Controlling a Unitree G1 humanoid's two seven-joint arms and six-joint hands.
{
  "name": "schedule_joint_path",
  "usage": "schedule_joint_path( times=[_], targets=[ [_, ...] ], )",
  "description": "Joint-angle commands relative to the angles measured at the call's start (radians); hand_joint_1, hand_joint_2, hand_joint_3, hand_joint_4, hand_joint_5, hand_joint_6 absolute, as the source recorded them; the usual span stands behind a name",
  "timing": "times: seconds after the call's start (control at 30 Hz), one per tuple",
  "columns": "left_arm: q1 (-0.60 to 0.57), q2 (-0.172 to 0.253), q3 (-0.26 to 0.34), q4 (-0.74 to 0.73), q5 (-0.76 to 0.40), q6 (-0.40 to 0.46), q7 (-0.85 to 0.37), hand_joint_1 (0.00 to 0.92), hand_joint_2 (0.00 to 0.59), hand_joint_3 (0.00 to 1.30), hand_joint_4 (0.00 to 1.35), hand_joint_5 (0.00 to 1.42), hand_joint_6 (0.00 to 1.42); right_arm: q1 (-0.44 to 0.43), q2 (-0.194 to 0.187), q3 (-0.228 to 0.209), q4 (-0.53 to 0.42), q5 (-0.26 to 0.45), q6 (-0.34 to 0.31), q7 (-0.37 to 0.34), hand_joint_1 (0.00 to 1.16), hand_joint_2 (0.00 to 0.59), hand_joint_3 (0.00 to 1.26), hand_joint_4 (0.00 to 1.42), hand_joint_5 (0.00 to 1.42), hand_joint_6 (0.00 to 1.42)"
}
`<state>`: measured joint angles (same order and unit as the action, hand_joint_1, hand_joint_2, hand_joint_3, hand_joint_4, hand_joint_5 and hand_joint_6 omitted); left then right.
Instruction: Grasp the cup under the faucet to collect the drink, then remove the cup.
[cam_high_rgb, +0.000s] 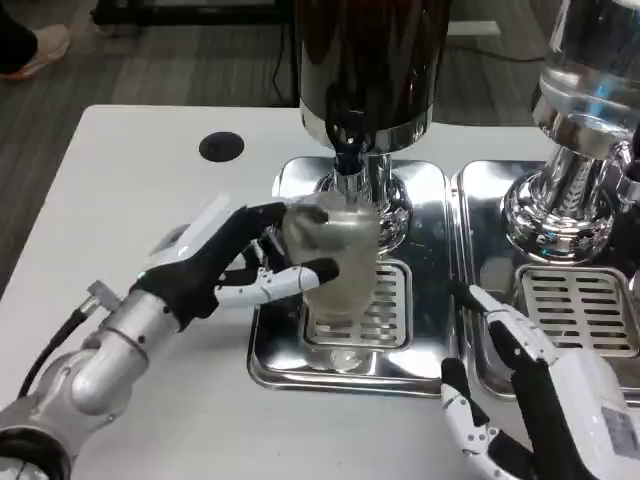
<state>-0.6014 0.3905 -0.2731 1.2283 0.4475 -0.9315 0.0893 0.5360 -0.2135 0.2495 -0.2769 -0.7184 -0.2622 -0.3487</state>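
My left hand (228, 263) grips a clear plastic cup (333, 262) from its left side and holds it upright over the slotted grate (375, 305) of the left drip tray. The cup's rim sits just below the black faucet (348, 140) of the dark drink dispenser (370, 60). I cannot tell whether any liquid is in the cup. My right hand (530, 400) rests low at the front right, fingers spread, holding nothing, beside the front edge of the trays.
A second dispenser (590, 90) with a clear tank stands at the right on its own chrome tray (575, 310). A black round grommet (221, 146) sits in the white table at the back left. Bare table lies left and in front of the trays.
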Motion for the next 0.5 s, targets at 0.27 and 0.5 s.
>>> schedule_joint_path(
  times=[0.27,0.5],
  targets=[
    [-0.044,-0.016,-0.043,-0.011,0.052,0.019,-0.010,0.219,0.228,0.36,0.42,0.64,0.80,0.004,0.009,0.000,0.009,0.004,-0.018,-0.016,0.49,0.488,0.19,0.21,0.18,0.28],
    [-0.041,0.000,-0.057,-0.021,0.051,0.028,-0.004,0.164,0.185,0.29,0.31,0.48,0.53,-0.003,0.012,0.003,0.015,0.010,-0.018,-0.010,0.49,0.488,0.19,0.21,0.19,0.28]
  ],
)
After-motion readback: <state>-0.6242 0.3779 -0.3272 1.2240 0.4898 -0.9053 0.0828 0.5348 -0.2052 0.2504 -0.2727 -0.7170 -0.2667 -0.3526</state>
